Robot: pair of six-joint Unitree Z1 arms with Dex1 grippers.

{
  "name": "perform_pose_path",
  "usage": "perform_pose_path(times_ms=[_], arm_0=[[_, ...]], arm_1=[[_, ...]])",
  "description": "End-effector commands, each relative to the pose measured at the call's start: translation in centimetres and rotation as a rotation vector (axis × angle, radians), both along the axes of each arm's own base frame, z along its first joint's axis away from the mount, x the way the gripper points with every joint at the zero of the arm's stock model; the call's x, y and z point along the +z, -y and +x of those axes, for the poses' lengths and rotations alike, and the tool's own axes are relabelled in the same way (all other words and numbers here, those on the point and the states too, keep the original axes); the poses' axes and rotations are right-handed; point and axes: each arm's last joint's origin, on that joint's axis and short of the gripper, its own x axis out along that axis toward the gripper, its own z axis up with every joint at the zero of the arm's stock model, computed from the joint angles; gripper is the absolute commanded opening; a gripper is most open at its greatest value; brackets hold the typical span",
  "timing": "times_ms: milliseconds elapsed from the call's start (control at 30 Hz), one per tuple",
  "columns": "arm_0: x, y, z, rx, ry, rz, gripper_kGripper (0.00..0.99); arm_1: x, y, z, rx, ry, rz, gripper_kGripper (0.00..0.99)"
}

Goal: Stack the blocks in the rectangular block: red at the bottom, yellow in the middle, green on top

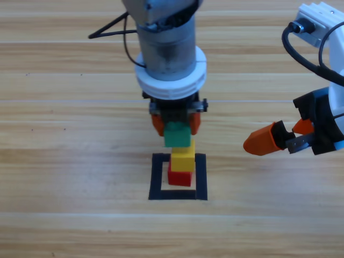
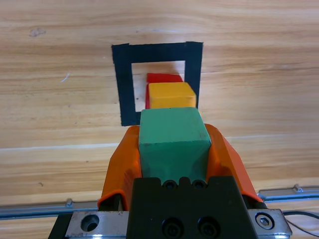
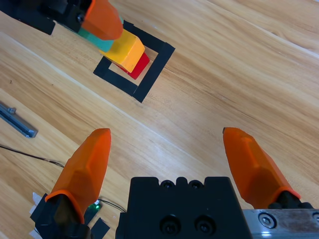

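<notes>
The red cube (image 1: 179, 177) sits inside the black tape frame (image 1: 201, 177), toward its right side. The yellow cube (image 1: 183, 155) rests on top of the red one. My left gripper (image 1: 177, 130) comes straight down from the top and is shut on the green cube (image 1: 178, 134), holding it just above the yellow one and a little off its centre. I cannot tell whether green touches yellow. In the left wrist view the green cube (image 2: 173, 144) fills the jaws, with yellow (image 2: 171, 95), red (image 2: 163, 77) and the frame (image 2: 124, 84) beyond. My right gripper (image 3: 165, 132) waits open at the right.
The right gripper (image 1: 273, 137) hovers to the right of the stack, about two cube widths from the frame. A black cable (image 1: 110, 27) lies on the wooden table behind the left arm. A metal rail (image 2: 40, 209) shows on the table.
</notes>
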Motion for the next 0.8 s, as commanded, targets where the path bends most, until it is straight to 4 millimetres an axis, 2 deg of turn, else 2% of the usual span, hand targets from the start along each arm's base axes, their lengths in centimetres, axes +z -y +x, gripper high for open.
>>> perform_pose_path(times_ms=[33, 800], arm_0=[[-2.8, 2.0, -0.6, -0.045, -0.03, 0.057, 0.124], [-4.4, 2.6, 0.0, -0.069, -0.041, 0.084, 0.124]], arm_1=[[0.0, 1.2, 0.2, -0.018, 0.003, 0.017, 0.986], [0.0, 1.2, 0.2, -0.021, 0.004, 0.018, 0.986]])
